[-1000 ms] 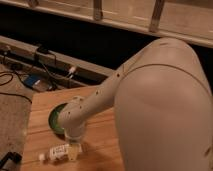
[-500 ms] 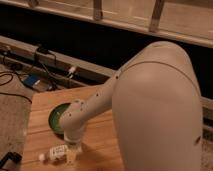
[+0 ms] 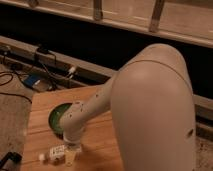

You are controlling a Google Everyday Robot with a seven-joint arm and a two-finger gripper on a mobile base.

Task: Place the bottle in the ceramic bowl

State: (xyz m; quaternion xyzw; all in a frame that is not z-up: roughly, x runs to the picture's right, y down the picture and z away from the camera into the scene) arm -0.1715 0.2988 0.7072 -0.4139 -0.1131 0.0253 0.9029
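The bottle [image 3: 57, 152] lies on its side at 6 o'clock from the ceramic bowl [image 3: 56, 118]. Your gripper [image 3: 73, 153] sits just beside the bottle, at its 3 o'clock, jaws spread and holding nothing.

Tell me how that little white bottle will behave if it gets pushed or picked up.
The bottle lies on its side on the wooden table, so a nudge would probably roll it. It looks like small plastic, likely light and not fragile. The gripper hangs right beside it, near the green bowl.
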